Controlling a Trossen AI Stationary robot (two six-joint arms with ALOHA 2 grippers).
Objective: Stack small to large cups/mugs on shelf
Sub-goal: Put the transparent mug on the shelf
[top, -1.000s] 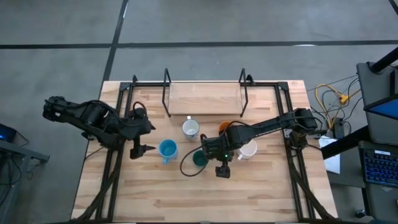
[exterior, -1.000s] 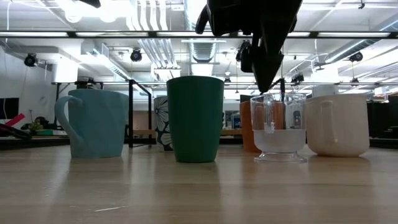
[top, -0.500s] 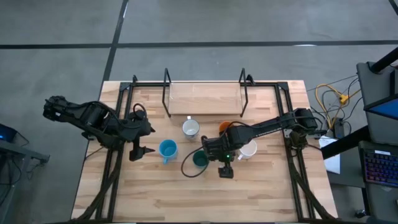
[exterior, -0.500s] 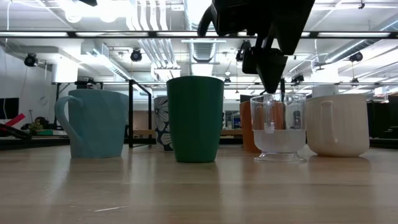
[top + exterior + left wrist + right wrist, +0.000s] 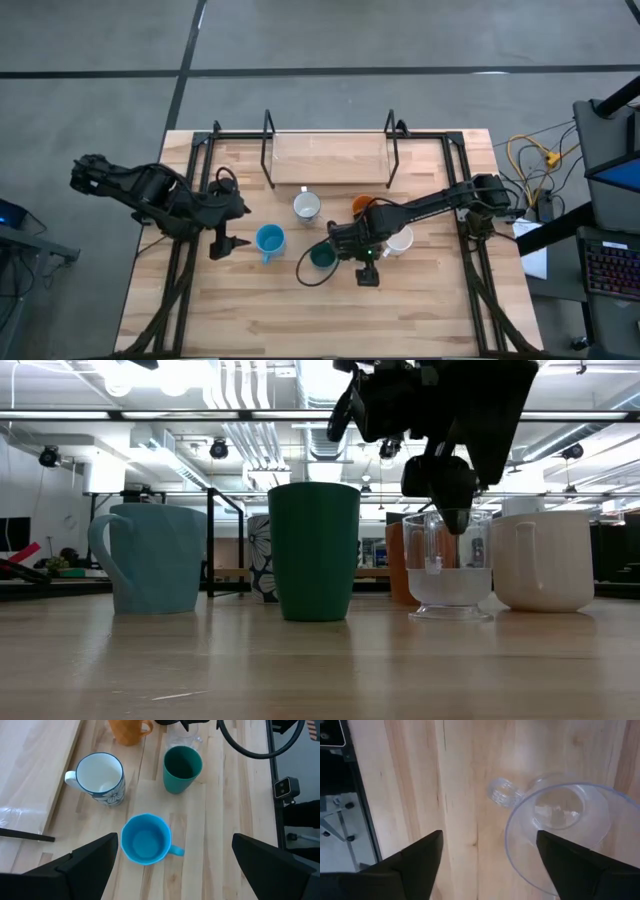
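My right gripper (image 5: 490, 870) is open just above the small clear glass (image 5: 560, 827), which stands upright on the table (image 5: 448, 575). One finger is over the glass's mouth and the other is outside its wall; no touch shows. The dark teal-green cup (image 5: 322, 257), white cup (image 5: 400, 240), orange cup (image 5: 362, 204), whitish-silver handled mug (image 5: 307, 207) and light blue mug (image 5: 268, 240) stand on the table. The light-wood shelf (image 5: 328, 158) is at the far side. My left gripper (image 5: 222, 243) is open beside the blue mug (image 5: 146, 840).
Black wire loops (image 5: 268, 150) stand upright at the shelf's ends. Black rails (image 5: 180, 260) run along the table's left and right sides. A black cable (image 5: 305, 272) loops near the teal-green cup. Bare wood lies at the table's near side (image 5: 320, 320).
My right gripper has shifted a little toward the table's right edge above the clear glass and stays open. The glass and the other cups have not moved.
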